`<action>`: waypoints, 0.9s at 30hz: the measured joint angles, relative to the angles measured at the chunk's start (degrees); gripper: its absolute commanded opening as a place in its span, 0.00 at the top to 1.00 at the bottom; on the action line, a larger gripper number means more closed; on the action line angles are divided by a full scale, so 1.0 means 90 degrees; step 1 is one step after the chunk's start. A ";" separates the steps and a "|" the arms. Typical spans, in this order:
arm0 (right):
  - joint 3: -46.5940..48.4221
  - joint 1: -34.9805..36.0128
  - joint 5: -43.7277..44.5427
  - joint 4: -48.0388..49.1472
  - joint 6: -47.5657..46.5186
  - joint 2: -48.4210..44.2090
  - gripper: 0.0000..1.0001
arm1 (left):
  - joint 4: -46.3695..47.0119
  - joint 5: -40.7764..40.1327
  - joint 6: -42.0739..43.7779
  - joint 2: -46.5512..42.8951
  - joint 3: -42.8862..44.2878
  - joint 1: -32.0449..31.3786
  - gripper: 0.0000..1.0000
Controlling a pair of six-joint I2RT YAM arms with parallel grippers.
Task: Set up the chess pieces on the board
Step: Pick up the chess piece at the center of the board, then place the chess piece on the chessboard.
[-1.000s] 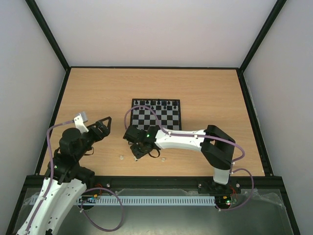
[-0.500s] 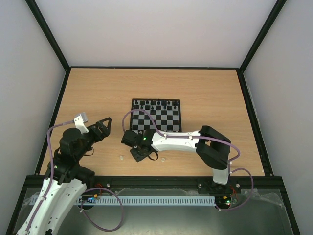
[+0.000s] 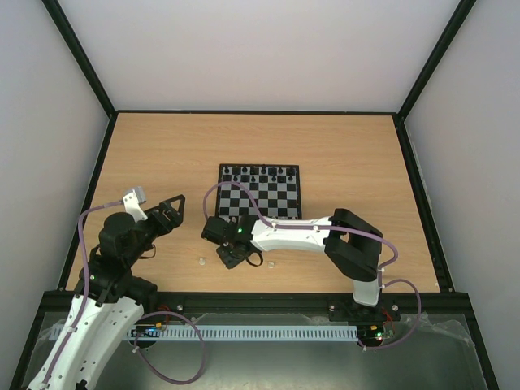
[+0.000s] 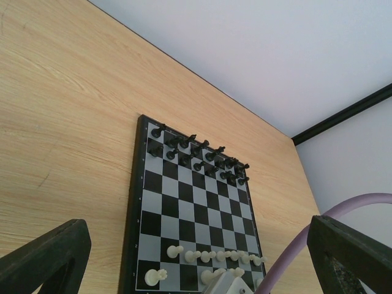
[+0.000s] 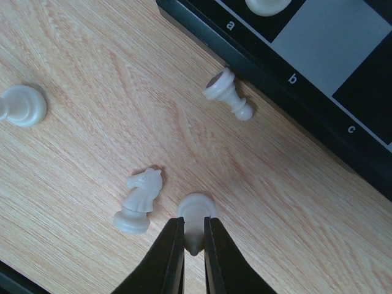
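A white chess piece (image 5: 195, 215) lies on the wooden table (image 5: 92, 153), near the board (image 5: 294, 98). The right gripper (image 5: 194, 237) pinches its thin end. Its round bottom points toward the board. The left gripper (image 3: 172, 208) is spread wide and holds nothing.

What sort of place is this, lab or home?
Likely a lab robot cell, not a home: wooden table boxed by plain white panels on black framing, left arm and right arm bolted at its near edge, a small chessboard on it.

Knight (image 5: 139, 199) rests near the board (image 5: 261, 52) (pawn (image 5: 228, 93) between them).
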 measured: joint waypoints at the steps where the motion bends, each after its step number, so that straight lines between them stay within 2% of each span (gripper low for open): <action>1: 0.0000 0.0000 0.0005 0.0000 0.0000 0.0000 0.93 | 0.0000 0.0000 -0.0002 0.0000 0.0000 0.0000 0.01; 8: -0.0036 0.0000 0.0216 -0.0151 0.0012 -0.0131 0.94 | 0.0010 0.0005 -0.0002 0.0017 -0.0002 0.0000 0.01; 14: -0.0219 -0.0146 0.0580 -0.0532 0.0032 -0.1042 0.93 | 0.0100 0.0053 -0.0002 0.0087 -0.0002 0.0000 0.01; 21: -0.0882 -0.1117 0.0755 -0.0758 -0.0010 -0.2273 0.92 | 0.0216 0.0148 -0.0002 0.0236 -0.0041 0.0000 0.01; 27: -0.1217 -0.1761 0.0714 -0.0831 -0.0168 -0.2402 0.92 | 0.0255 0.0197 0.0000 0.0374 -0.0107 0.0000 0.00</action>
